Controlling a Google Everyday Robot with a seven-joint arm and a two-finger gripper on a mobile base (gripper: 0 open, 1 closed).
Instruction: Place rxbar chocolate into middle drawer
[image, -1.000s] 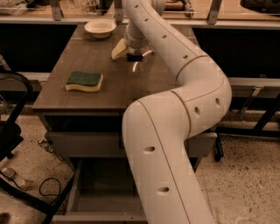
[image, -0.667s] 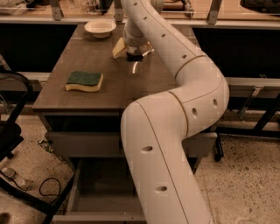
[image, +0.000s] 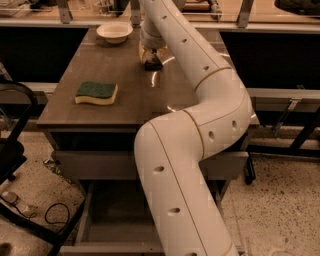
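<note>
The gripper has edged slightly up the frame and now hangs low over the far end of the wooden table, at upper centre, right at the dark rxbar chocolate lying on the tabletop; it is closed on the bar. The middle drawer stands open at lower left, with a sponge and white bowl on the table to the left

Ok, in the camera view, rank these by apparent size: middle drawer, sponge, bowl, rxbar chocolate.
1. middle drawer, though the arm hides part of it.
2. sponge and bowl: they look alike; the bowl sits farther back, so unranked.
3. rxbar chocolate, partly under the gripper at the table's far end.
</note>
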